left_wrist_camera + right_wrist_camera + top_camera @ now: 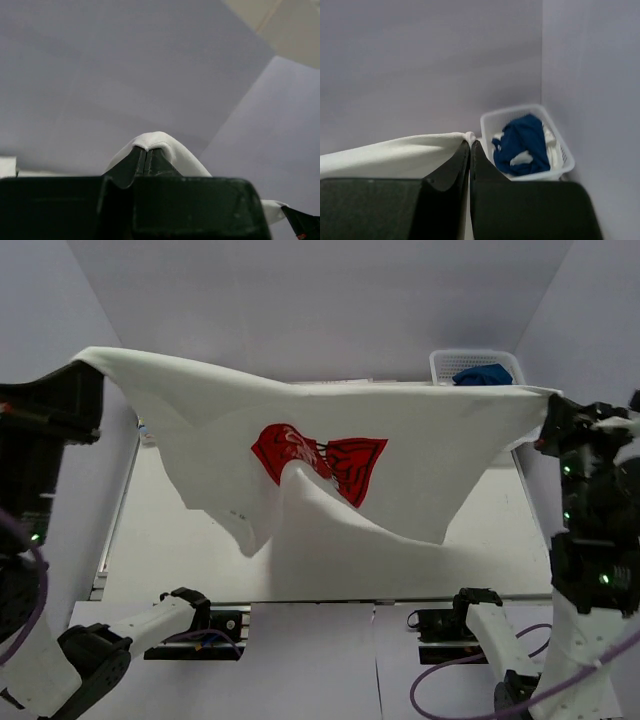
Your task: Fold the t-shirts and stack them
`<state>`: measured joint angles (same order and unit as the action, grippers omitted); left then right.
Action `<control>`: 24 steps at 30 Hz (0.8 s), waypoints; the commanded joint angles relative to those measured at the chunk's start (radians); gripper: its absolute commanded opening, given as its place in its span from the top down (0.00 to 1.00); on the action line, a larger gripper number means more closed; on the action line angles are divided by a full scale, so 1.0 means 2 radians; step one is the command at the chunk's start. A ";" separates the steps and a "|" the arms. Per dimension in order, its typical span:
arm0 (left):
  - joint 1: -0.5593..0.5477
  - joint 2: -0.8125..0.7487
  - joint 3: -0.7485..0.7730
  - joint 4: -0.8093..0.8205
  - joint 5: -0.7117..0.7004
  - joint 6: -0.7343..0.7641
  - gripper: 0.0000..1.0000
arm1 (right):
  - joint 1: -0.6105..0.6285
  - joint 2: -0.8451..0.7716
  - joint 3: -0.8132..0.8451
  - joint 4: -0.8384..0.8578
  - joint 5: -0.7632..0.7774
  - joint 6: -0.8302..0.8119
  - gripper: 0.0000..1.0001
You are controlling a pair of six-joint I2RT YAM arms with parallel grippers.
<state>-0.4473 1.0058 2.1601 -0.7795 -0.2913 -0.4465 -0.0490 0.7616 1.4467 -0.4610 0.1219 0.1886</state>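
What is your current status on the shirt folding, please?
Left gripper shut on white shirt corner, right gripper shut on the other. Shirt spread in the air above table. Blue shirt in basket, far right.

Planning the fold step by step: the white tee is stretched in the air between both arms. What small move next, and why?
Probably lower both grippers together, keeping the spread. Left gripper and right gripper are each shut on an end of the white t-shirt, which sags above the table, red print creased; it needs laying flat before folding.
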 commanded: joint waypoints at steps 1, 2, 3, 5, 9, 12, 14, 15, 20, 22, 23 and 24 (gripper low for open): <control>0.002 -0.013 0.062 0.020 0.053 0.048 1.00 | -0.002 -0.026 0.079 -0.061 0.036 -0.038 1.00; 0.002 -0.020 0.062 0.040 0.059 0.053 1.00 | -0.001 -0.040 0.111 -0.066 0.036 -0.041 1.00; 0.002 -0.027 0.062 0.048 0.059 0.053 1.00 | -0.001 -0.045 0.119 -0.071 0.037 -0.041 1.00; 0.007 -0.039 0.067 0.061 0.074 0.053 1.00 | 0.000 -0.055 0.158 -0.083 0.041 -0.050 1.00; 0.007 -0.040 0.072 0.087 0.085 0.063 1.00 | 0.002 -0.055 0.186 -0.089 0.060 -0.057 1.00; 0.007 0.003 0.086 0.097 0.064 0.072 1.00 | 0.003 -0.033 0.161 -0.076 0.057 -0.058 1.00; 0.001 0.030 0.089 0.103 0.044 0.084 1.00 | 0.004 -0.020 0.149 -0.060 0.056 -0.055 1.00; 0.001 0.044 0.082 0.114 0.018 0.090 1.00 | 0.002 0.003 0.118 -0.054 0.053 -0.054 1.00; 0.001 0.135 -0.023 0.151 -0.098 0.118 1.00 | 0.001 0.055 -0.006 0.024 -0.016 -0.029 1.00; 0.008 0.162 -0.083 0.162 -0.137 0.118 1.00 | 0.000 0.075 -0.055 0.067 -0.056 -0.020 1.00; 0.013 0.170 -0.112 0.176 -0.168 0.123 1.00 | 0.001 0.082 -0.088 0.076 -0.075 -0.015 1.00; 0.013 0.182 -0.144 0.214 -0.181 0.131 1.00 | 0.001 0.089 -0.119 0.106 -0.095 -0.009 1.00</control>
<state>-0.4362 1.2697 2.0182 -0.4084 -0.4404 -0.2352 -0.0444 0.9154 1.3270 -0.3710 0.0452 0.1379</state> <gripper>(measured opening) 0.029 0.013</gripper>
